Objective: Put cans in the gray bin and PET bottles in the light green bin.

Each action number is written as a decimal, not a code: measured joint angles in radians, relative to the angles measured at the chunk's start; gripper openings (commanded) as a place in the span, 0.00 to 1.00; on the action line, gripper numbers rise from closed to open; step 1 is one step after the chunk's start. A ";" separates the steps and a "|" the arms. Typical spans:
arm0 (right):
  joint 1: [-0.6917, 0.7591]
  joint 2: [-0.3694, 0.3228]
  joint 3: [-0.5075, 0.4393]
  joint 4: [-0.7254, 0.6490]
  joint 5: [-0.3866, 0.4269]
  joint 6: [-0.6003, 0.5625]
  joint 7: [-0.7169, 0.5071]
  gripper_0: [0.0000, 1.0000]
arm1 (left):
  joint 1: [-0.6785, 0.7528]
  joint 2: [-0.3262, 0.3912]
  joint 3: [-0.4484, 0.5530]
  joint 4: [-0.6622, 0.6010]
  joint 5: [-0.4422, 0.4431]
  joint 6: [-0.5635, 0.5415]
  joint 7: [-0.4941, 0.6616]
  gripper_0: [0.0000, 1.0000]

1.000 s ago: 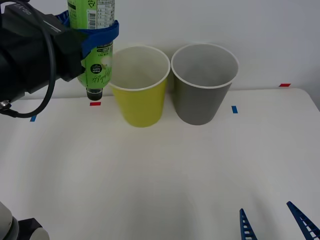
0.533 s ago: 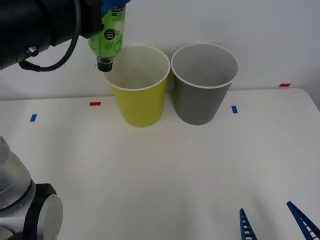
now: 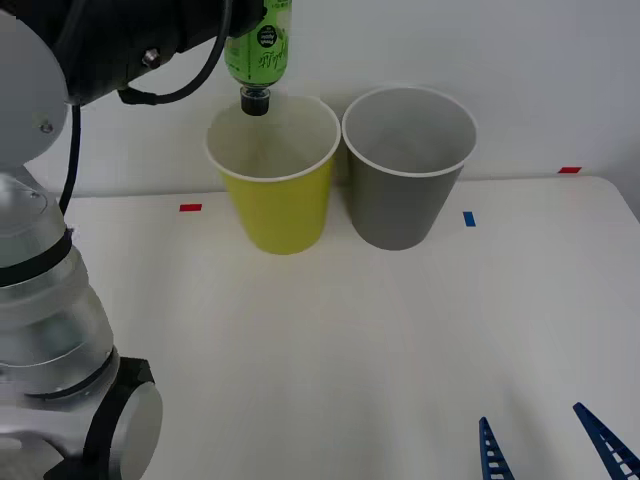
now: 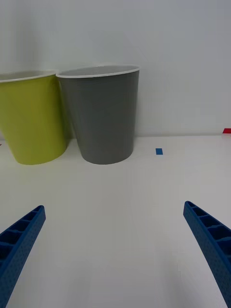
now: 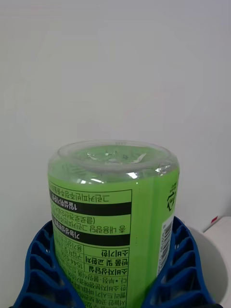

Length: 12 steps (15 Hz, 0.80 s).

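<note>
The PET bottle (image 3: 259, 48), green-labelled with a black cap, hangs upside down, its cap just above the mouth of the light green bin (image 3: 276, 205) near the back rim. My left gripper (image 5: 113, 255) is shut on the PET bottle (image 5: 110, 192), blue fingers (image 5: 39, 262) hugging both sides. The gray bin (image 3: 404, 200) stands right of the green one, touching it. Low over the table's near right, my right gripper (image 3: 545, 445) is open with nothing in it. Its wrist view shows the light green bin (image 4: 30, 120) and the gray bin (image 4: 102, 115) ahead of the right gripper (image 4: 115, 226).
Small tape marks lie on the white table: red (image 3: 190, 208) left of the bins, blue (image 3: 469, 218) right of them, red (image 3: 569, 170) at the far right. A white wall stands close behind the bins. My left arm's joints (image 3: 45, 320) fill the near left.
My left arm carried the upside-down bottle rightward and upward, from beside the green bin's left rim to over its mouth. The right gripper stayed still.
</note>
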State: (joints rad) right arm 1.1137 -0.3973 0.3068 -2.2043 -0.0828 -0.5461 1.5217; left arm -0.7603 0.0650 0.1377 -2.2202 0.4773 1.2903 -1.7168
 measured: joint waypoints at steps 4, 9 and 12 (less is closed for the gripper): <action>0.000 0.000 0.000 0.000 0.000 0.000 0.000 1.00 | -0.012 -0.016 -0.037 0.118 -0.043 -0.139 -0.009 0.00; 0.000 0.000 0.000 0.000 0.000 0.000 0.000 1.00 | -0.013 -0.016 -0.091 0.197 -0.142 -0.238 -0.028 0.00; 0.000 0.000 0.000 0.000 0.000 0.000 0.000 1.00 | -0.013 -0.012 -0.114 0.251 -0.176 -0.308 -0.033 0.00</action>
State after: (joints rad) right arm 1.1137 -0.3973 0.3068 -2.2043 -0.0828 -0.5461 1.5217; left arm -0.7730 0.0528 0.0233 -1.9694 0.3013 0.9826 -1.7495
